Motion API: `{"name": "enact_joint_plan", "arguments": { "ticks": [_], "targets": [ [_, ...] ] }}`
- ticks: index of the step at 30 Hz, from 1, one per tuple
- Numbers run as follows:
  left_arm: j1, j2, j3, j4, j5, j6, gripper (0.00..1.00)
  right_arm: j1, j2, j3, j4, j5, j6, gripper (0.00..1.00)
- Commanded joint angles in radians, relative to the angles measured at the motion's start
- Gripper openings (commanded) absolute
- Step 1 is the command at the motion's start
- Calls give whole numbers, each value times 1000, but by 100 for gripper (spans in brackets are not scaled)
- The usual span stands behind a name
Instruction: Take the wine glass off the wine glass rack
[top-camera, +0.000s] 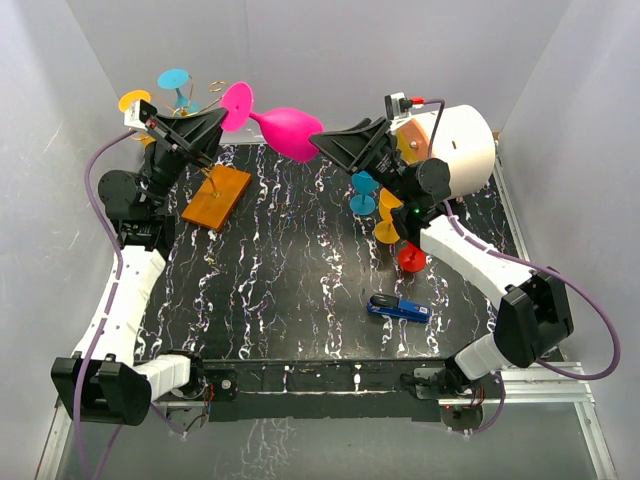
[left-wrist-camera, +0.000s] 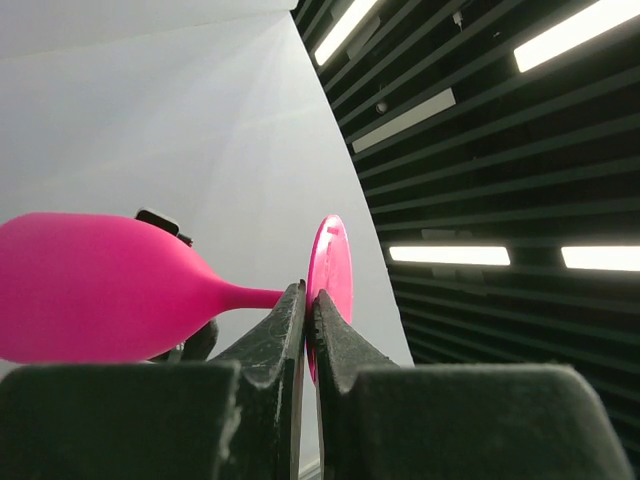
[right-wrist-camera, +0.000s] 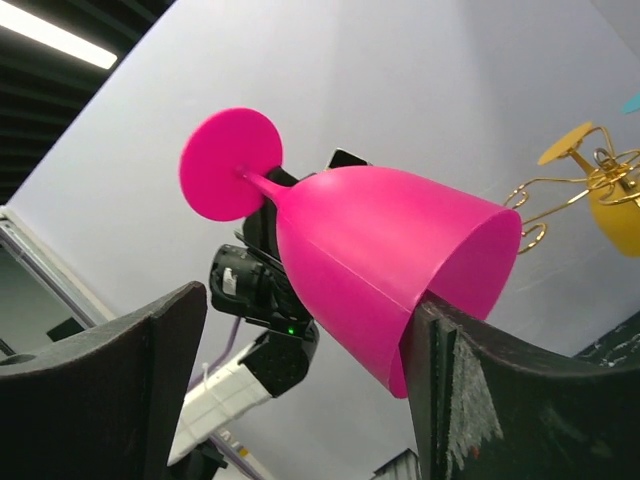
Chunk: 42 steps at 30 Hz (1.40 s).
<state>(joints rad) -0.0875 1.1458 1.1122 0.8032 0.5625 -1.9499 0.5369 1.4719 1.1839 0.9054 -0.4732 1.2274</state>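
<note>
— What sort of place is it?
— A black table veined with white, boxed in by plain white walls; a blue object lies near the front.
— And the glass?
— The pink wine glass lies on its side in mid-air over the far part of the table, beside the wine glass rack and not hung on it; opaque, with a flat round foot, thin stem and wide bowl.
— Who has it?
— The left gripper is clamped on the edge of the foot; the right gripper stands wide around the bowl, one finger touching the rim, the other apart.
— Anything only one camera gives?
— The left wrist alone shows more than one light strip on the dark slatted ceiling; the right wrist shows a curled gold arm and a yellow glass close up.
</note>
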Motion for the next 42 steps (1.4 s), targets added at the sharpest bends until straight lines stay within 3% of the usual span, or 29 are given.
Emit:
{"name": "enact_joint_plan", "arguments": {
  "ticks": [1,13,17,19,26,29,31,36,42],
  "targets": [
    [-3,-36,-32,54,11,-7,0,17,-25,45,139,8,59,69],
    [-3,-39,-87,29,7,16,0,35,-95,-9,144,42,101,18],
    [-3,-48,-98,-5,8,34,0,35,-104,-22,128,48,99,3],
    [-3,-54,-108,-20,8,44,1,35,-106,-26,128,52,98,0],
    [-3,-94,-159,-59,-6,98,44,35,-127,-39,106,67,71,0],
    [-4,-112,-170,-95,3,147,70,34,-145,-52,75,80,39,0],
    [-3,-129,-184,-125,10,183,82,32,-165,-60,28,95,0,0],
    [-1,-184,-244,-191,12,260,98,28,-242,-81,-213,191,-153,0],
    [4,-270,-202,-538,-2,558,99,24,-309,-69,-598,380,-332,0]
  ]
}}
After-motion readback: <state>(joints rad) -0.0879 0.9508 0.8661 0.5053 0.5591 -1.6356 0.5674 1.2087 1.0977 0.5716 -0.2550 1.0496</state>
